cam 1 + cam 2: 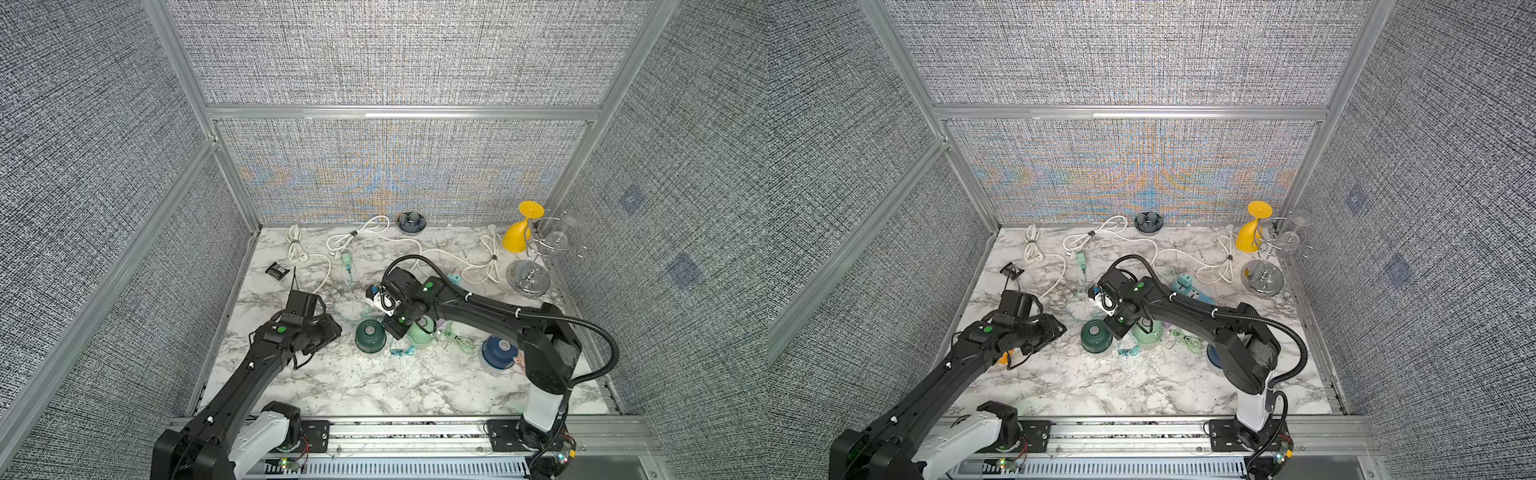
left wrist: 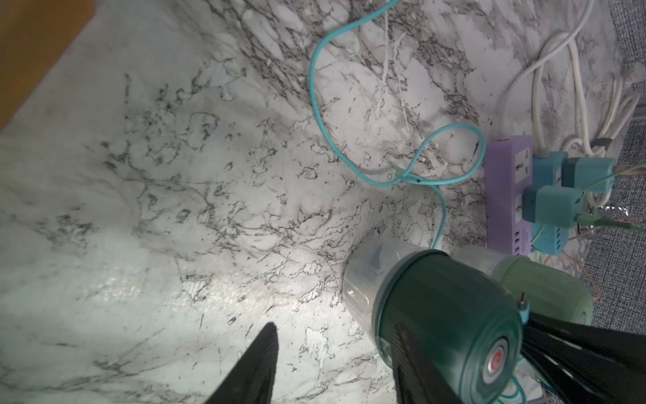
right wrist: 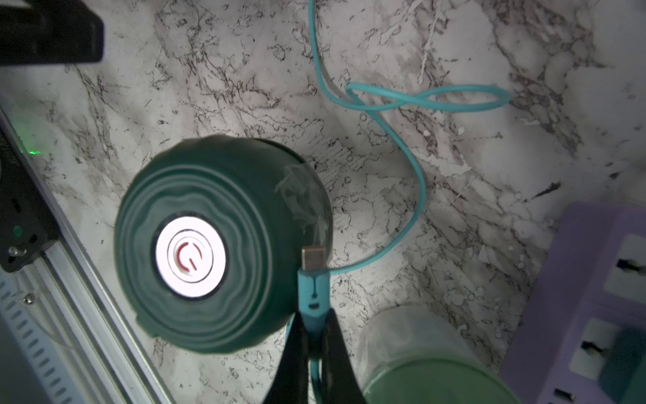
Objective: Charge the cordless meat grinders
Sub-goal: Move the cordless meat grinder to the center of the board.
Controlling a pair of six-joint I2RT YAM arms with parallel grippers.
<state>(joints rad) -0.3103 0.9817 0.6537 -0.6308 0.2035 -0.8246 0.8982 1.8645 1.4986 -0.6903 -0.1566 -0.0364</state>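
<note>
Dark green grinder (image 3: 216, 182): clear base (image 2: 363, 280) contents indiscernible; right gripper (image 3: 313, 316) pinching teal plug (image 3: 313, 286).

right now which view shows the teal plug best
Right wrist view: the teal plug is large and sharp in the right gripper. Left wrist view shows it tiny; both top views hide it under the arm.

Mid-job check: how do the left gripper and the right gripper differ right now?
The left gripper is open and empty; the right gripper is shut on the teal cable plug. The left gripper sits beside the dark green grinder without gripping it; the right gripper holds the plug's metal tip at that grinder's side, not yet plugged in. Both are close to the dark green grinder.
</note>
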